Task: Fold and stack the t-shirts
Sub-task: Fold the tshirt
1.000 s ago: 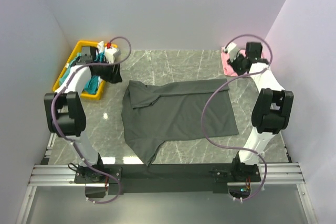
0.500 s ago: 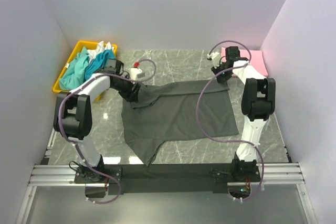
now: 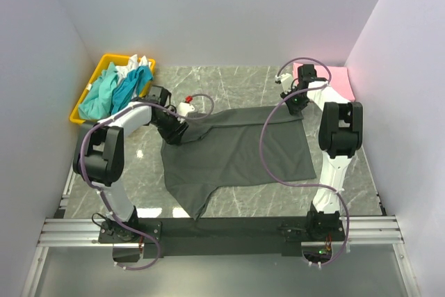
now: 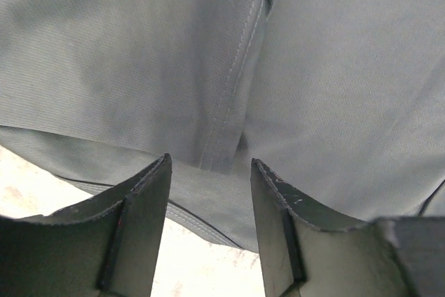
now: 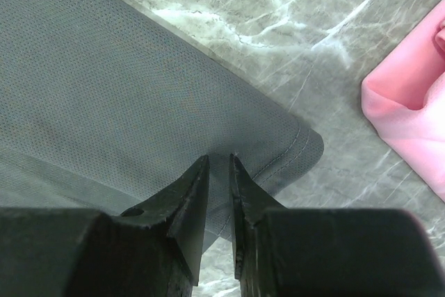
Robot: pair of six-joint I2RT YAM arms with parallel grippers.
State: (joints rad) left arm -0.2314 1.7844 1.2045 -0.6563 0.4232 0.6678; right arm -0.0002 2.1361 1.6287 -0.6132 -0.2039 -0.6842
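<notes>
Charcoal t-shirt point(image 3: 236, 151) lies spread flat, pink t-shirt point(image 3: 335, 78) folded far right.

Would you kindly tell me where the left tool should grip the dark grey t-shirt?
Its far left corner, at the stitched seam, coming straight down from above: the dark grey t-shirt lies flat on the table, and the open left tool straddles that seam.

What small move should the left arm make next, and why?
Probably lower and close the left gripper: its jaws stand open astride a seam ridge of the grey shirt. The right gripper sits at the hem corner with fingers close together, so both far ends could then be lifted to fold.
</notes>
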